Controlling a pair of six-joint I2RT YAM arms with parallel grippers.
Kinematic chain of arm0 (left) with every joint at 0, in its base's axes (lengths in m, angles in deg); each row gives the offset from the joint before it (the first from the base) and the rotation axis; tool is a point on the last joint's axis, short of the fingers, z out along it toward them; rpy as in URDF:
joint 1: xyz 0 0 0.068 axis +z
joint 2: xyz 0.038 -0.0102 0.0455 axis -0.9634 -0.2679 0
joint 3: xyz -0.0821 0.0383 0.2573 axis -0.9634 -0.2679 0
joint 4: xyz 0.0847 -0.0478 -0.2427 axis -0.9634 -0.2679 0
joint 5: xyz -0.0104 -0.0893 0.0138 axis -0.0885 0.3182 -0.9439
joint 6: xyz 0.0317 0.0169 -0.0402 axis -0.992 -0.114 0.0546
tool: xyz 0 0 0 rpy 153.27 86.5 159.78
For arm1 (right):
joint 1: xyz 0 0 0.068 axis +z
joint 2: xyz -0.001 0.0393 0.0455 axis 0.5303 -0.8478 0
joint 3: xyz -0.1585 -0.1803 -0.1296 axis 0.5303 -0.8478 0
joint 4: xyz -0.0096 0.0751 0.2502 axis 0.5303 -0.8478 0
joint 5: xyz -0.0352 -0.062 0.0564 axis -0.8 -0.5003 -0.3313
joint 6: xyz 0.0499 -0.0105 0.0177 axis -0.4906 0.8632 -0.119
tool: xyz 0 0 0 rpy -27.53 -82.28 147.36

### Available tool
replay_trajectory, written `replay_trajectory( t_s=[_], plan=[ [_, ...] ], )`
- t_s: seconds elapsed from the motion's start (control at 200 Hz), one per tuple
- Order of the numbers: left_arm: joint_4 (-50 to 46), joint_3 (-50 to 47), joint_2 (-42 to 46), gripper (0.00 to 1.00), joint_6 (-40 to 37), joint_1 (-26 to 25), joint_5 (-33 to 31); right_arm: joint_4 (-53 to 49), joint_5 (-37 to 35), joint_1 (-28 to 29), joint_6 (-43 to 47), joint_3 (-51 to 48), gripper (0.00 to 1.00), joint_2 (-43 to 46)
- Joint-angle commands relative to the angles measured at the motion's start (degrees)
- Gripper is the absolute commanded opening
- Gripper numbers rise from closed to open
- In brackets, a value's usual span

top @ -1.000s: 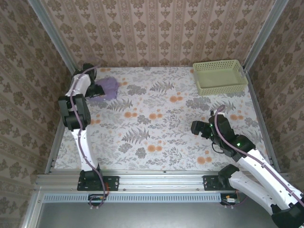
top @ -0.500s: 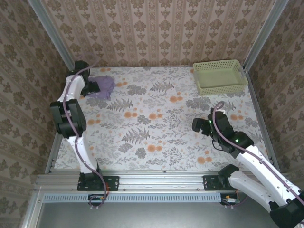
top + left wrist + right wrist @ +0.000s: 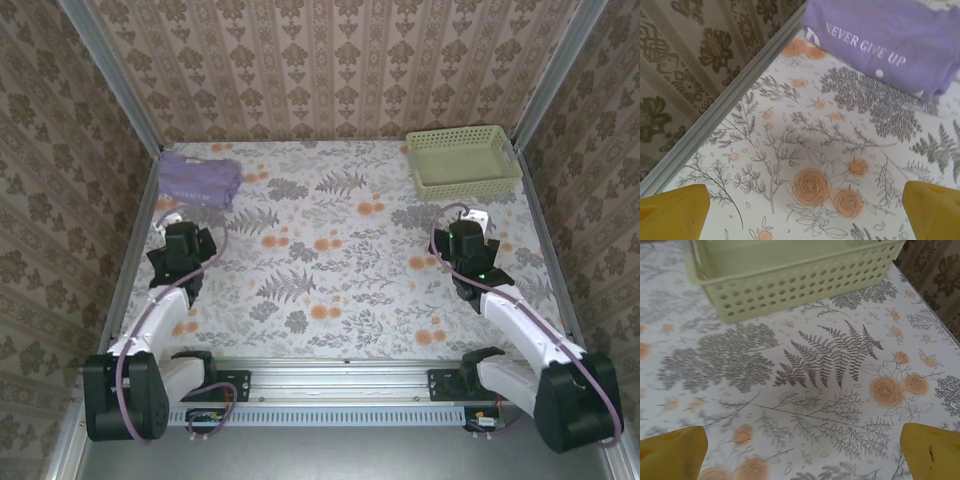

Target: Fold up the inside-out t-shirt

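Top external view: the folded shirt (image 3: 200, 178) lies in the far-left corner of the table (image 3: 330, 290). The left gripper (image 3: 802, 212) has pulled back from it, jaws wide, empty. The right gripper (image 3: 802, 452), equally wide and empty, now faces the basket (image 3: 465, 190), its floor bare.

Pale green basket (image 3: 470, 187) on floral tablecloth (image 3: 330, 260)

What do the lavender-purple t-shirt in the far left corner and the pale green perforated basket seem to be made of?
Lavender-purple t-shirt: soft, thin knit fabric, probably cotton or a blend, matte. It lies in rounded folds with small creases and carries pale printed lettering.
Pale green basket: moulded plastic, smooth with a slight sheen. Its walls are rigid and straight, pierced by even rows of holes.
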Motion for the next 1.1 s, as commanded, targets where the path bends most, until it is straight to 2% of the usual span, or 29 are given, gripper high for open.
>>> replay_trajectory(
  t_s=[0.0, 0.125, 0.19, 0.225, 0.285, 0.335, 0.385, 0.445, 0.515, 0.575, 0.63, 0.675, 0.72, 0.795, 0.965, 1.035, 1.095],
  plan=[
    [18.17, -4.59, -1.63, 1.0, -10.03, -1.89, 2.92, 17.45, 5.0, -1.59, 5.57, -2.74, 1.0, -4.0],
    [31.85, -9.3, -5.05, 1.0, -14.85, -1.6, 13.74, 26.75, 7.48, -2.32, 6.95, -3.86, 1.0, -11.15],
    [35.83, -10.03, -7.54, 1.0, -16.23, -1.55, 15.42, 31.94, 9.09, -2.49, 8.65, -4.53, 1.0, -14.3],
    [38.66, -10.31, -9.57, 1.0, -16.7, -1.37, 16.28, 31.12, 10.19, -2.6, 8.95, -3.64, 1.0, -14.83],
    [43.44, -10.13, -13.85, 1.0, -16.89, 0.32, 20.08, 34.85, 12.76, -2.93, 9.99, -4.32, 1.0, -15.83],
    [41.32, -8.86, -14.39, 1.0, -17.94, 0.55, 21.98, 35.03, 13.54, -3.25, 10.63, -4.01, 1.0, -16.2],
    [43.32, -8.61, -15.96, 1.0, -18.42, 1.3, 23.15, 35.99, 14.39, -3.68, 11.03, -4.64, 1.0, -15.93],
    [47.38, -8.55, -20.86, 1.0, -17.31, 2.93, 25.02, 38.47, 15.65, -4.17, 11.86, -6.03, 1.0, -15.43],
    [57.51, -8.74, -28.82, 1.0, -17.5, 3.78, 26.35, 43.03, 15.85, -4.35, 14.2, -7.86, 1.0, -15.66],
    [47.79, -6.96, -25.56, 1.0, -16.83, 3.81, 26.59, 48.53, 16.35, -4.93, 14.6, -9.35, 1.0, -18.05],
    [50.51, -6.47, -27.37, 1.0, -17.1, 3.83, 25.76, 53.97, 17.38, -5.63, 14.11, -10.3, 1.0, -22.13],
    [46.13, -5.19, -26.55, 1.0, -16.38, 3.74, 25.13, 56.68, 19.16, -6.34, 13.91, -10.3, 1.0, -25.46],
    [47.57, -5.21, -27.13, 1.0, -16.88, 3.62, 24.87, 57.98, 19.32, -6.63, 13.82, -9.25, 1.0, -28.06],
    [46.42, -4.96, -26.78, 1.0, -16.81, 3.28, 24.53, 49.41, 20.0, -7.8, 12.26, -5.75, 1.0, -27.08],
    [46.51, -4.9, -26.99, 1.0, -17.06, 3.0, 23.72, 49.6, 20.31, -8.55, 11.76, -5.55, 1.0, -27.26],
    [46.39, -4.87, -26.96, 1.0, -17.32, 2.41, 22.23, 50.44, 17.41, -7.71, 11.59, -5.98, 1.0, -27.16],
    [46.68, -4.96, -26.96, 1.0, -17.25, 2.0, 20.63, 50.19, 17.65, -7.87, 11.46, -5.9, 1.0, -27.2]
  ],
)
